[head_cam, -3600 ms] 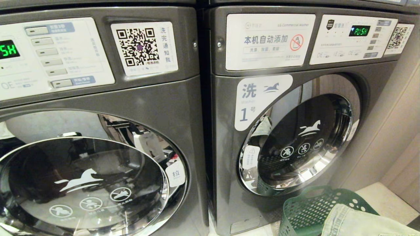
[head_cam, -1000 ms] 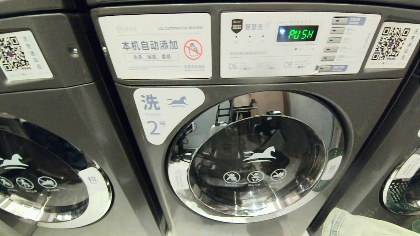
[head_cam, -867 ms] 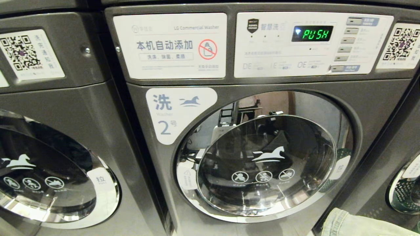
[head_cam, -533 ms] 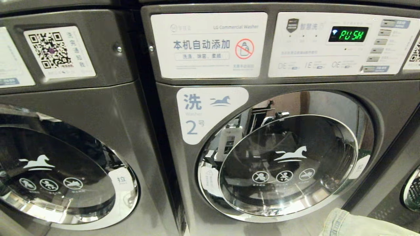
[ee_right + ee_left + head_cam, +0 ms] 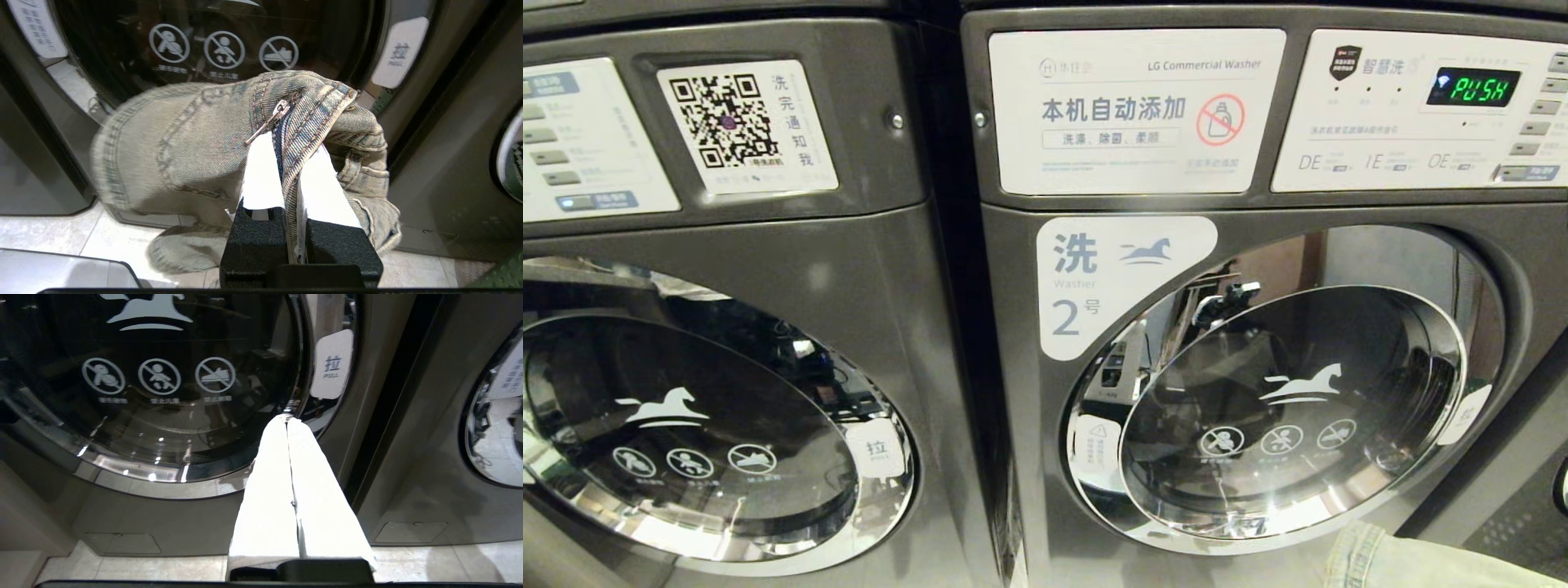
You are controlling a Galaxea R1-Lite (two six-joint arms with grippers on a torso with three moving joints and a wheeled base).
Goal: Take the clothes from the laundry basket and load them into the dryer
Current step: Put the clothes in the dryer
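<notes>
Denim is what your right gripper point(image 5: 291, 147) has: its two white fingers are pinched tight on a zipper seam of the pale jeans point(image 5: 179, 134), which hang bunched in front of the shut door of machine 2 point(image 5: 1290, 408). In the head view the cloth only peeks in at 5 o'clock. Your left gripper point(image 5: 288, 424) is empty, fingers pressed together, tip near the other door's pull tab point(image 5: 331, 364). You would do well to open a door first, likely with the free left, keeping the jeans clear of the swing. Count: two machine fronts mostly visible, two doors both shut, one garment, one lit display point(image 5: 1472, 86).
</notes>
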